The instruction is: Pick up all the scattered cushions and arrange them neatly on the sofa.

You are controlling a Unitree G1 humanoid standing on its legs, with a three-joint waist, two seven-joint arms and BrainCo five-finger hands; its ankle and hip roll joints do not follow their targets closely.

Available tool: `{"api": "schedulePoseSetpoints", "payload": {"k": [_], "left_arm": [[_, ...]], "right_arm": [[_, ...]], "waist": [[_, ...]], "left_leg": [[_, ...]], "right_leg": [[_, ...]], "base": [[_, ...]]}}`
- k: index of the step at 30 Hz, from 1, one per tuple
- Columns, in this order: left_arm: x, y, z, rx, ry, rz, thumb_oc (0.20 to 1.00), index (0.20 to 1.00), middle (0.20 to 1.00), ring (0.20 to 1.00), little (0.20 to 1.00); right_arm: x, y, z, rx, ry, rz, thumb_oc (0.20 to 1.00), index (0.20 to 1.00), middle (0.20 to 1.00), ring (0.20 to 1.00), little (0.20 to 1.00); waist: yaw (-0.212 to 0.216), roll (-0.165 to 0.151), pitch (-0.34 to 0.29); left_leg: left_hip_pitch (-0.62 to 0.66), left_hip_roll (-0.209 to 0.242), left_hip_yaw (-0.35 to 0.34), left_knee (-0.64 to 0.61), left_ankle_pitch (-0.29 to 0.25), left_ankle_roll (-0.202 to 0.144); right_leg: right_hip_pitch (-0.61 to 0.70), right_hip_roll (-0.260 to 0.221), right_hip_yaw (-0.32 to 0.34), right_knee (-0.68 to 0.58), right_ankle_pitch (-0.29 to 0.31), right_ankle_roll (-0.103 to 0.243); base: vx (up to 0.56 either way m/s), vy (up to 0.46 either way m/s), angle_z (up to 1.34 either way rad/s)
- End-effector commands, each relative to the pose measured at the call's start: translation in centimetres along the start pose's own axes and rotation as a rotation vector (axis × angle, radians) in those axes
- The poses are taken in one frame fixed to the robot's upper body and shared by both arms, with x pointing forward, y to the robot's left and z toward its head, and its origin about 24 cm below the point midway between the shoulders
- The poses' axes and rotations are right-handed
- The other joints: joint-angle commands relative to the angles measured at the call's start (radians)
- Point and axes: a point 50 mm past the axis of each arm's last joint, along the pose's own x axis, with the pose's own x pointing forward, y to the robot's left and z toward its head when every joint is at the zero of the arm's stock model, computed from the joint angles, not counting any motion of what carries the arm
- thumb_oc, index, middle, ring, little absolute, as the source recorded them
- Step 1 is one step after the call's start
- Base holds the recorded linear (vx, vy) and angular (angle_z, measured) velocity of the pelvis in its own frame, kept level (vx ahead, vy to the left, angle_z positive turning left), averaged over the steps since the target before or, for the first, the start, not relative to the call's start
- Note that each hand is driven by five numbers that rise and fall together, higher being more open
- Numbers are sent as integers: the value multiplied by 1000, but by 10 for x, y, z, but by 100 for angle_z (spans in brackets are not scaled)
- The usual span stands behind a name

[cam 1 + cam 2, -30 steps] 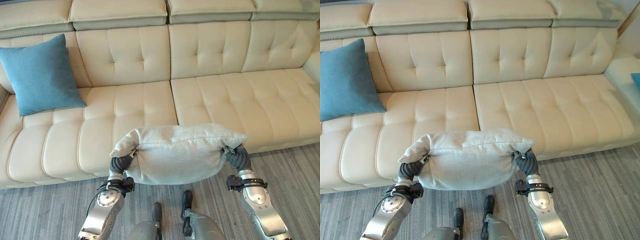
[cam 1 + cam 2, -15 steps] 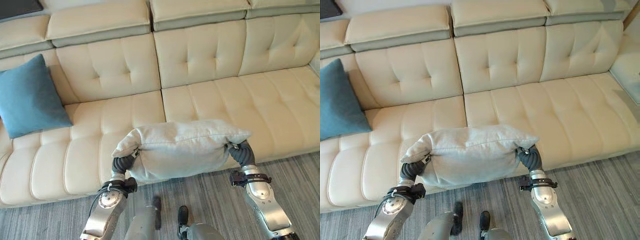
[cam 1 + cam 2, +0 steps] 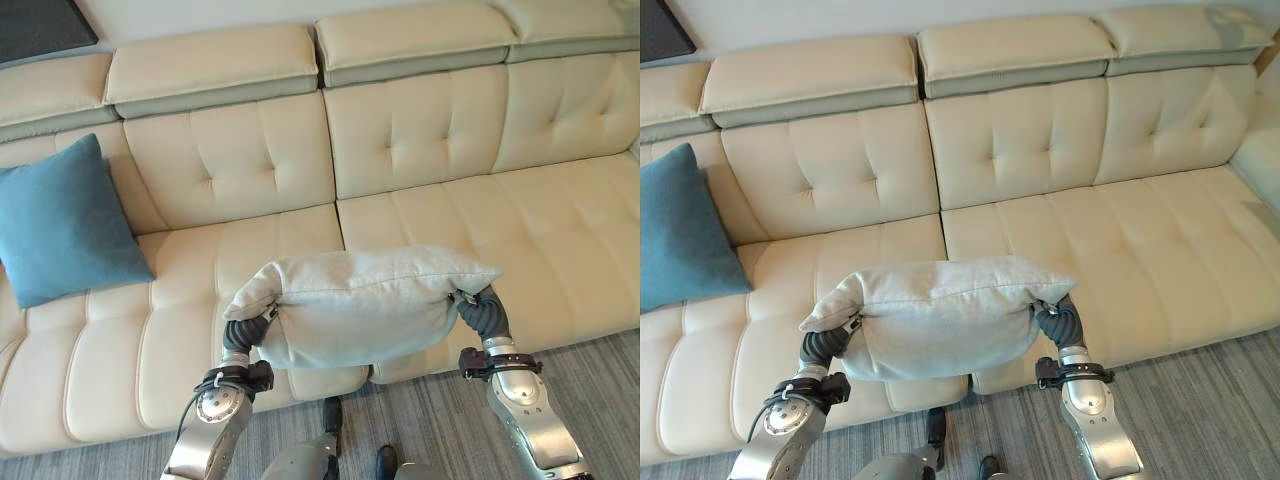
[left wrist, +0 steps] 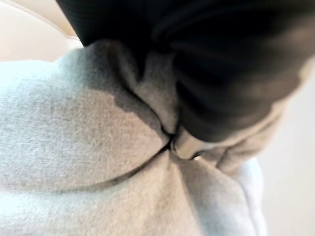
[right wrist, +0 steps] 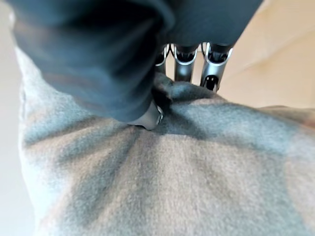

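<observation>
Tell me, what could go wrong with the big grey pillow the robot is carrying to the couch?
The grey cushion hangs between the left hand and the right hand, each gripping only a bunched end, so the cloth could slip out and the cushion drop to the floor. It is also over the front edge of the sofa; let go there, it might roll off. Placed carelessly, it may end up flat, not propped upright like the blue cushion.

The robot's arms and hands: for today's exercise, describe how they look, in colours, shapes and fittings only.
Both forearms are smooth silver-grey shells, rounded and widening toward the elbow. Each wrist carries a black clamp-like band with small fittings, then a dark ribbed flexible cover running up to the left hand and the right hand. In the right wrist view, silver fingers show as slim metal rods with wire-like loops.
</observation>
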Motion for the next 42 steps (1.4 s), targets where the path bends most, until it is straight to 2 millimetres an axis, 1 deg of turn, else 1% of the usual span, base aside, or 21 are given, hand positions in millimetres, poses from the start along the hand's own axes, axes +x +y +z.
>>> {"api": "schedulePoseSetpoints", "payload": {"k": [1, 4, 6, 8, 9, 11, 12, 14, 19, 21, 22, 23, 26, 27, 29, 32, 34, 37, 38, 40, 42], "left_arm": [[5, -12, 47, 27, -250, -71, 200, 200, 200, 200, 200], [9, -16, 52, 25, -273, -74, 200, 200, 200, 200, 200], [14, -20, 62, 13, -313, -77, 200, 200, 200, 200, 200], [17, -24, 68, 1, -342, -72, 200, 200, 200, 200, 200], [17, -24, 68, 1, -342, -72, 200, 200, 200, 200, 200], [19, -24, 72, 4, -359, -58, 200, 200, 200, 200, 200], [18, -25, 71, 8, -361, -49, 200, 200, 200, 200, 200], [18, -27, 72, -7, -368, -45, 200, 200, 200, 200, 200], [21, -37, 80, -23, -401, -50, 200, 200, 200, 200, 200], [25, -40, 84, -25, -413, -45, 200, 200, 200, 200, 200], [31, -47, 93, -41, -441, -38, 200, 200, 200, 200, 200], [32, -47, 94, -42, -444, -38, 200, 200, 200, 200, 200], [50, -63, 129, -59, -556, 8, 200, 200, 200, 200, 200], [51, -64, 129, -59, -558, 9, 200, 200, 200, 200, 200], [62, -71, 152, -55, -621, 54, 200, 200, 200, 200, 200], [64, -72, 158, -47, -640, 74, 200, 200, 200, 200, 200], [72, -74, 164, -26, -650, 119, 200, 200, 200, 200, 200], [88, -85, 171, -3, -631, 154, 200, 200, 200, 200, 200], [89, -86, 173, -4, -634, 154, 200, 200, 200, 200, 200], [101, -92, 179, 25, -619, 184, 200, 200, 200, 200, 200], [106, -95, 183, 41, -614, 194, 200, 200, 200, 200, 200]], "right_arm": [[10, 5, 44, 42, -249, -11, 200, 200, 200, 200, 200], [12, 7, 46, 49, -253, -28, 200, 200, 200, 200, 200], [16, 9, 52, 77, -277, -41, 200, 200, 200, 200, 200], [20, 12, 58, 90, -305, -43, 200, 200, 200, 200, 200], [21, 12, 58, 91, -305, -43, 200, 200, 200, 200, 200], [23, 17, 63, 102, -323, -32, 200, 200, 200, 200, 200], [24, 23, 66, 122, -331, -8, 200, 200, 200, 200, 200], [26, 27, 69, 122, -342, 4, 200, 200, 200, 200, 200], [36, 32, 82, 97, -392, 13, 200, 200, 200, 200, 200], [45, 32, 91, 76, -421, 0, 200, 200, 200, 200, 200], [55, 34, 103, 52, -455, -3, 200, 200, 200, 200, 200], [55, 34, 103, 52, -457, -4, 200, 200, 200, 200, 200], [76, 43, 132, 58, -526, -22, 200, 200, 200, 200, 200], [76, 43, 133, 58, -528, -22, 200, 200, 200, 200, 200], [86, 52, 144, 80, -536, -25, 200, 200, 200, 200, 200], [88, 55, 146, 100, -530, -23, 200, 200, 200, 200, 200], [94, 69, 149, 140, -511, -7, 200, 200, 200, 200, 200], [115, 77, 156, 132, -468, -47, 200, 200, 200, 200, 200], [116, 76, 157, 133, -472, -48, 200, 200, 200, 200, 200], [133, 76, 158, 116, -415, -108, 200, 200, 200, 200, 200], [141, 75, 159, 93, -395, -129, 200, 200, 200, 200, 200]], "waist": [[-22, -36, -53], [-25, -32, -51], [-23, -22, -48], [-22, -29, -49], [-20, -28, -49], [-14, -44, -50], [-6, -55, -61], [0, -57, -69], [5, -52, -98], [5, -52, -101], [6, -52, -97], [5, -52, -95], [5, -47, -60], [5, -46, -59], [7, -36, -34], [6, -34, -28], [7, -26, -10], [12, -20, 31], [12, -20, 32], [16, -18, 47], [17, -19, 52]], "left_leg": [[46, 26, 38, -7, -106, -50], [56, 28, 35, -7, -117, -51], [53, 39, 31, -7, -116, -59], [51, 42, 24, -7, -119, -66], [51, 44, 25, -7, -120, -67], [59, 44, 19, -7, -128, -74], [66, 42, 22, -7, -134, -76], [73, 43, 18, -7, -138, -78], [93, 54, -8, -7, -153, -89], [99, 57, -18, -7, -158, -94], [92, 59, -25, -7, -158, -99], [91, 59, -26, -7, -158, -99], [40, 64, -35, -7, -144, -108], [37, 65, -35, -7, -144, -108], [4, 65, -39, -7, -130, -111], [-10, 65, -41, -7, -126, -112], [-44, 64, -46, -7, -113, -114], [-102, 64, -55, -7, -90, -117], [-105, 64, -55, -7, -89, -117], [-150, 67, -56, -7, -73, -121], [-163, 68, -53, -7, -69, -123]], "right_leg": [[-151, -53, -2, 279, 67, 46], [-174, -55, 10, 258, 48, 29], [-177, -48, 9, 143, 36, 15], [-180, -33, 49, -75, 81, 14], [-173, -31, 50, -90, 89, 14], [-170, -30, 56, -188, 144, 23], [-134, -36, 38, -244, 162, 27], [-117, -33, 32, -261, 167, 24], [-68, -27, -1, -261, 129, 11], [-53, -24, -10, -261, 117, 5], [-56, -22, -15, -261, 111, -2], [-57, -22, -16, -261, 111, -2], [-115, -17, -23, -249, 111, -15], [-118, -17, -23, -246, 110, -15], [-162, -15, -26, -218, 102, -21], [-177, -15, -28, -210, 101, -22], [-215, -16, -31, -195, 95, -25], [-282, -19, -34, -170, 98, -29], [-287, -19, -34, -167, 97, -30], [-340, -21, -31, -148, 103, -30], [-357, -21, -30, -143, 105, -29]], "base": [[85, 209, -39], [75, 78, -10], [109, -1, -3], [126, -53, 5], [81, -71, 14], [166, -122, 18], [189, -111, 13], [174, -99, 14], [229, -125, 17], [154, -106, 28], [54, -64, 15], [60, -102, 14], [-10, -92, 16], [4, -90, 16], [7, -61, 17], [8, -31, 9], [12, -50, 0], [-31, -39, 2], [-37, -20, 6], [-15, -16, 4], [0, 0, 0]]}}
